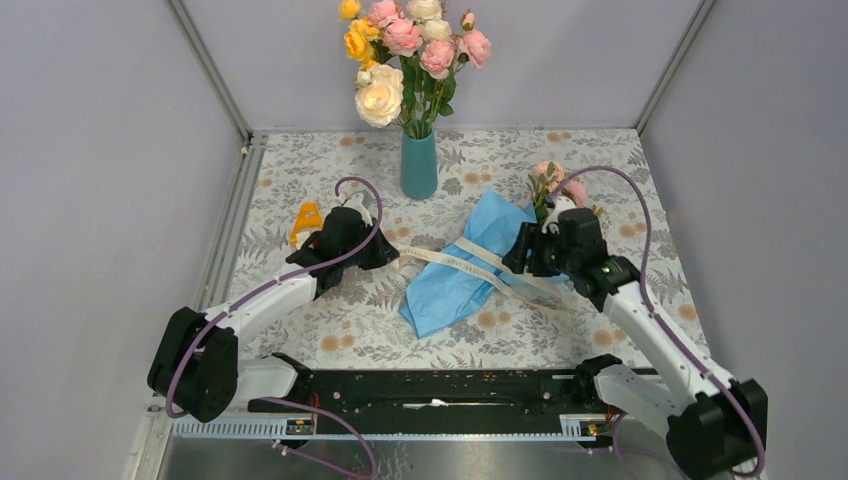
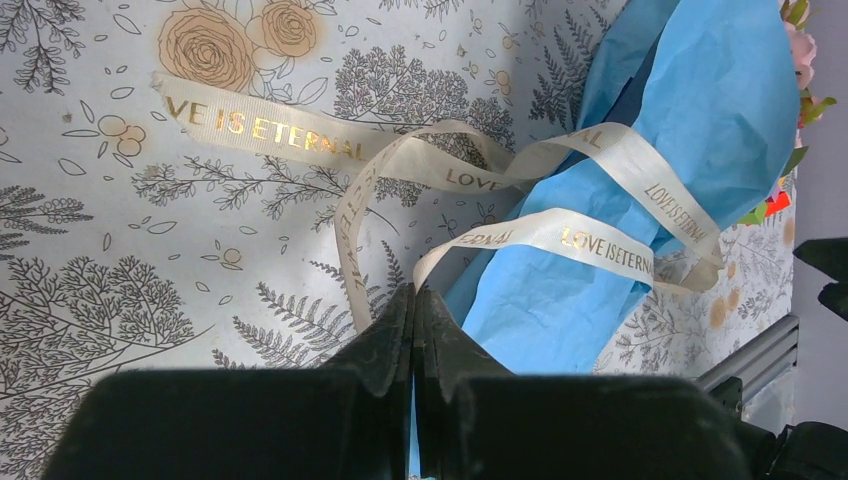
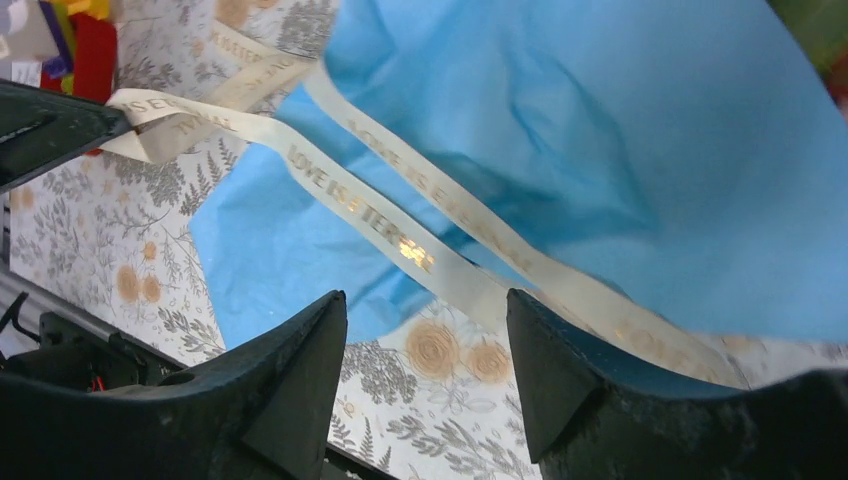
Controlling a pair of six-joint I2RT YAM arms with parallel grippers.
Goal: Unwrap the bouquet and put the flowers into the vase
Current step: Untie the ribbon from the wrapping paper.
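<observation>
**Hidden bits**

Top cam: my right arm [image 1: 640, 320] covers part of the small bouquet. Left wrist cam: flowers cut off at rt edge; ribbon [image 2: 600, 245] end lost behind my left claw [image 2: 412, 293]. Right cam: bouquet [image 3: 600, 130] runs off top & rt edges.

- The tablecloth [image 1: 300, 160] is printed on white with grey ferns and leaves, and tan roses are scattered over it.
- The paper wrap [image 1: 470, 275] is seen in light blue, crinkled, with a deeper blue shown in one fold.
- The ribbon [image 2: 260, 128] is coloured cream, and gold lettering is repeated along it.
- The vase [image 1: 419, 165] is finished in plain teal.
- The big roses [image 1: 405, 50] are mixed in yellow, cream and pink, with dark green leaves.
- The small roses [image 1: 560, 185] are coloured pale pink.
- The left arm [image 1: 265, 300] and right arm [image 1: 655, 335] are cased in white and black, and purple cables [image 1: 355, 185] are run along them.
- The walls [image 1: 100, 150] are painted pale grey.
</observation>
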